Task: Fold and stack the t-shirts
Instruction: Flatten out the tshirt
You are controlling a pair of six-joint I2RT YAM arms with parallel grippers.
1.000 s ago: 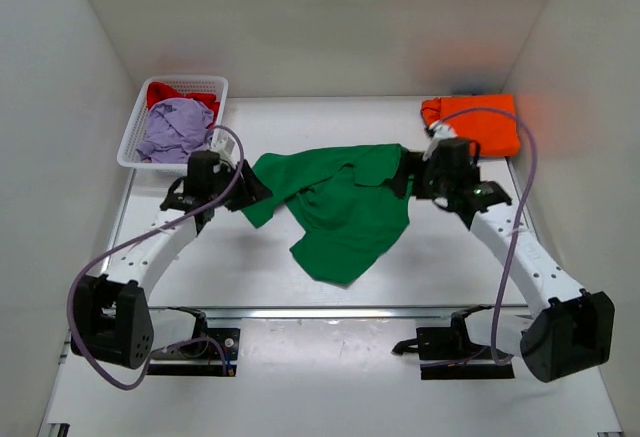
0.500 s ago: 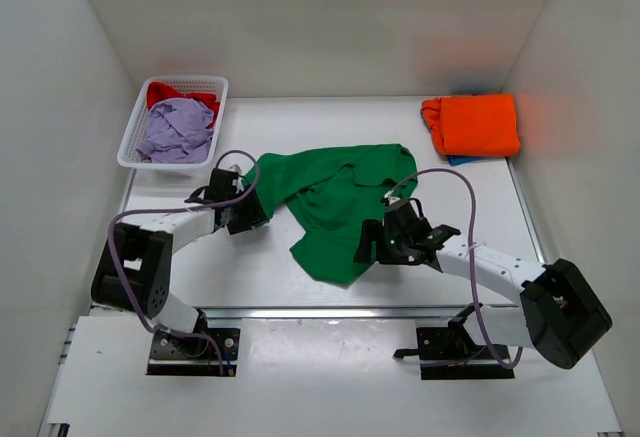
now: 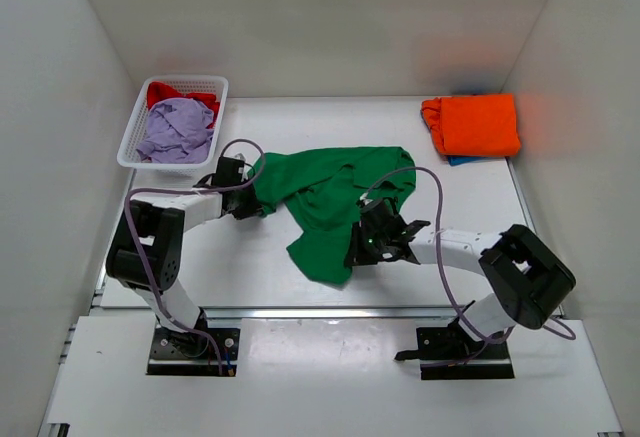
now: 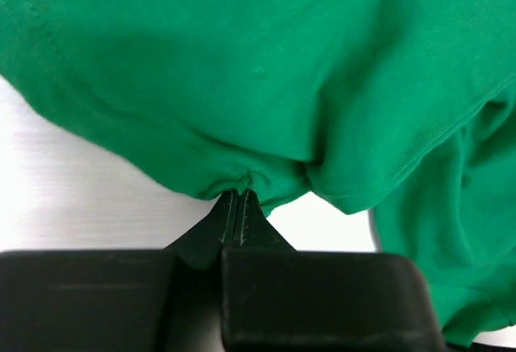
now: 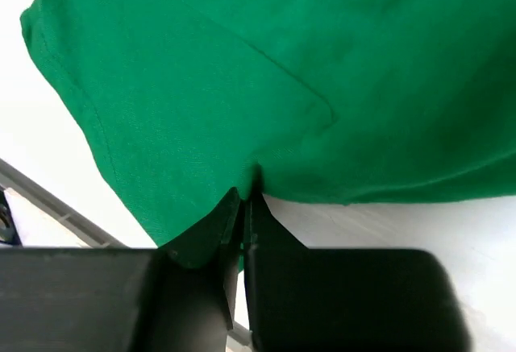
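Two claws (image 4: 240, 197) (image 5: 244, 197) pinch one green t-shirt (image 3: 330, 202); perhaps four others (image 3: 470, 124).

Plain green t-shirt (image 3: 330, 207), white basket (image 3: 132, 125)

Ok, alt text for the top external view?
A crumpled green t-shirt is pinched at its edges by the left gripper and right gripper. A basket at back left holds a lavender shirt and a red shirt; a folded orange shirt lies back right.

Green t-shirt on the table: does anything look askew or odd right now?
Nothing damaged. The bright green cloth t-shirt lies crumpled and skewed, not flat; the left gripper and right gripper each pinch a small pucker of its edge.
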